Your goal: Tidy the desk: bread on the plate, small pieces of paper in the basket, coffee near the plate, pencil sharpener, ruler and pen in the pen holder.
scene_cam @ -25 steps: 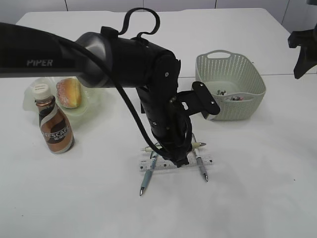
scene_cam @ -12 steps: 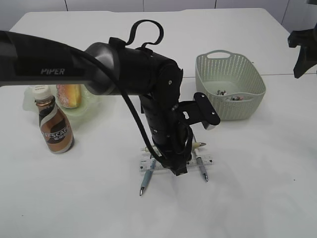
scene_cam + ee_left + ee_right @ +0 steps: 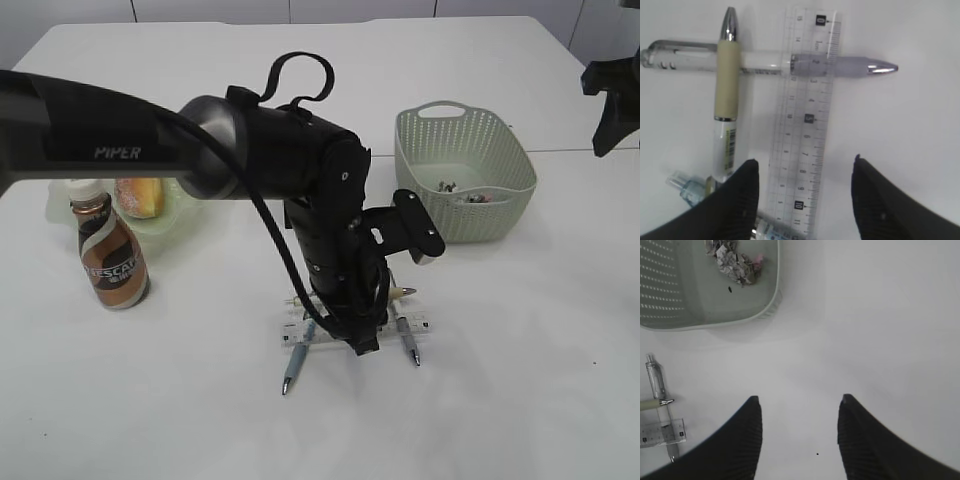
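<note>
A clear ruler point(image 3: 805, 125) lies on the white table beside a cream-grip pen point(image 3: 726, 85) and across two other pens: a clear lavender-tipped pen point(image 3: 840, 65) and a pale blue pen point(image 3: 687, 187). My left gripper point(image 3: 805, 167) is open and straddles the ruler's middle from just above; in the exterior view the left gripper point(image 3: 360, 338) hides the middle of the ruler point(image 3: 415, 323). My right gripper point(image 3: 799, 405) is open and empty over bare table. Bread point(image 3: 140, 196) lies on the green plate point(image 3: 185, 215), with the coffee bottle point(image 3: 110, 255) beside it. The pencil sharpener and pen holder are out of view.
A pale green basket point(image 3: 465, 180) with crumpled paper pieces point(image 3: 735, 260) stands at the right rear of the pens. The left arm's black bulk hangs over the table's middle. The right arm point(image 3: 612, 100) is at the far right edge.
My left arm has shifted a little down over the ruler and pens. The ruler, pens, bottle and basket have not moved.
</note>
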